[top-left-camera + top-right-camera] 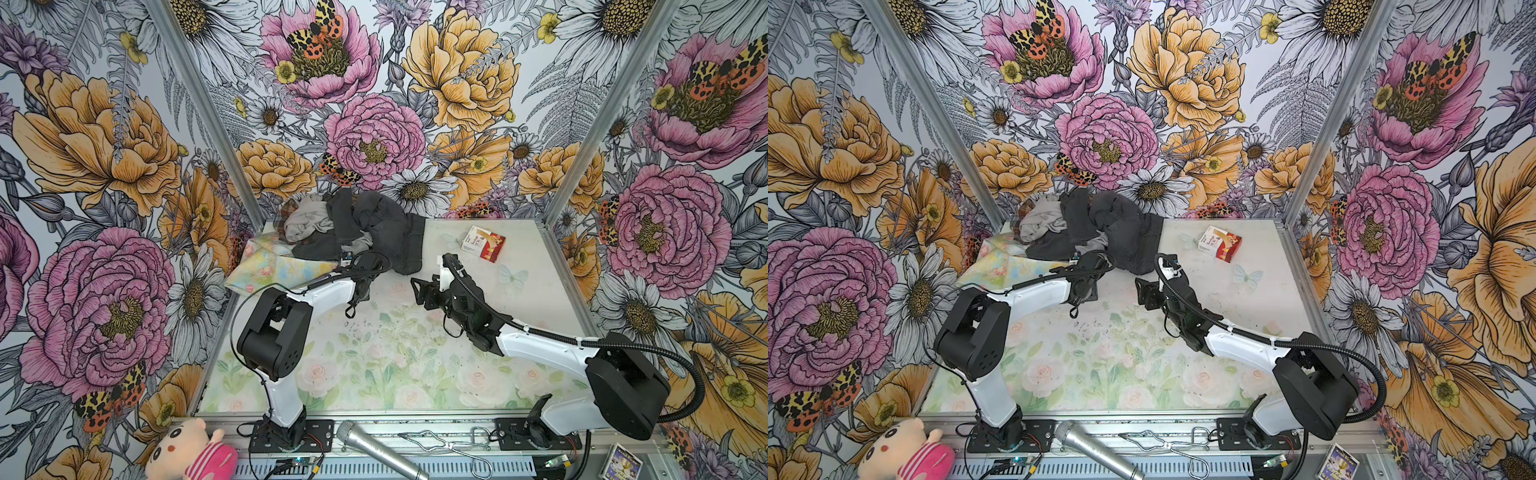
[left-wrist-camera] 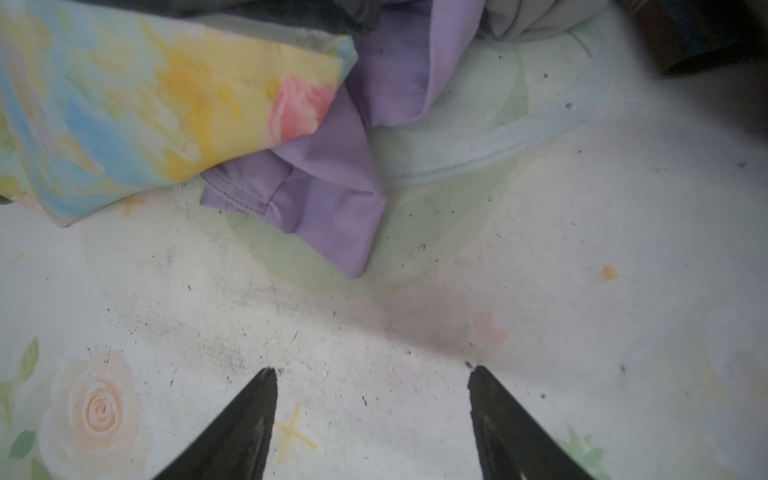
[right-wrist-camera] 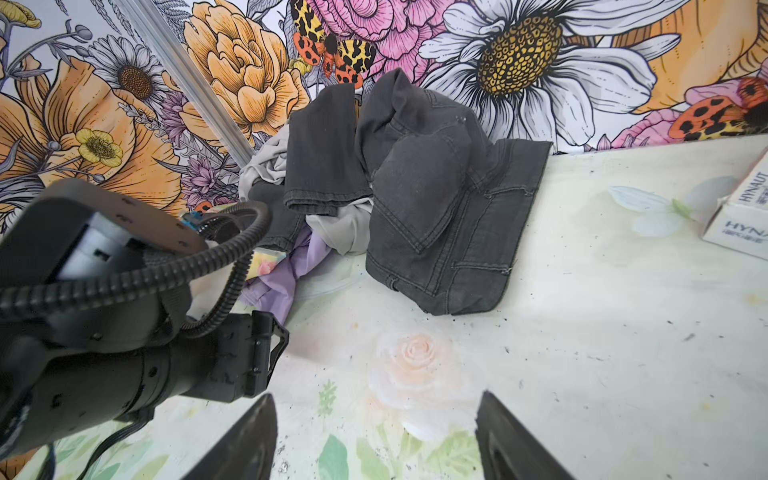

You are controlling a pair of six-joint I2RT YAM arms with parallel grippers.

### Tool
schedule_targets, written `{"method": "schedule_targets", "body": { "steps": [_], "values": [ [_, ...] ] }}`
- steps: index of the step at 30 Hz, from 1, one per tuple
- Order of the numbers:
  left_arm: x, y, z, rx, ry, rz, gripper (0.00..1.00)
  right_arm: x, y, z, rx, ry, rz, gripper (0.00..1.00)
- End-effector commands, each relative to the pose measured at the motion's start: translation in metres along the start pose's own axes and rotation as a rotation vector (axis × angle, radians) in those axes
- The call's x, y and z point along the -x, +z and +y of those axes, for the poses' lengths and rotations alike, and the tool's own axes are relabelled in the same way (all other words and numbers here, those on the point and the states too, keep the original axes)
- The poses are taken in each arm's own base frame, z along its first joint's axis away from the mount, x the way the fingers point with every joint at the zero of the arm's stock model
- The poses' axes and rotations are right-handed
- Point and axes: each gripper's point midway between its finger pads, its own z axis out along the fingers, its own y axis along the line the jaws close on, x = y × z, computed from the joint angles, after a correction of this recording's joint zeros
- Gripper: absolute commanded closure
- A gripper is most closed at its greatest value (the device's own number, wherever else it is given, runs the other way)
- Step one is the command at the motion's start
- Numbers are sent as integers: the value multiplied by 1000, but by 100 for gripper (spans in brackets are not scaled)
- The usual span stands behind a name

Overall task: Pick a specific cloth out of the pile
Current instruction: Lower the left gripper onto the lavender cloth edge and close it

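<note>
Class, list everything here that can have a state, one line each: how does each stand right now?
lavender cloth: crumpled, partly under the floral cloth, one corner free.
left pincer: open, empty, short of the lavender cloth.
right pincer: open, empty.
pile: heaped at the back wall.
box: lying flat, apart from the pile.

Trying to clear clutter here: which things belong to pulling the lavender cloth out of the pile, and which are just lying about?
For the job: lavender cloth, pile, left tool, right tool.
Lying about: small box, microphone, plush doll, bent wire.
</note>
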Motion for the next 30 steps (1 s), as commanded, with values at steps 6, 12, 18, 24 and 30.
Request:
{"method": "schedule_targets", "body": {
  "steps": [6, 12, 18, 24, 30],
  "values": [
    [20, 25, -1, 13, 48, -9, 38, 17, -4, 8, 41, 19, -42, 24],
    [25, 35, 5, -4, 30, -3, 57, 17, 4, 15, 73, 21, -33, 24],
    [29, 40, 0, -25, 43, -11, 55, 14, 12, 23, 111, 46, -25, 24],
    [25, 54, -1, -40, 34, 12, 54, 14, 14, 25, 119, 44, -22, 24],
    [22, 62, -2, -54, 18, 35, 54, 14, 9, 24, 119, 38, -30, 24]
  ]
}}
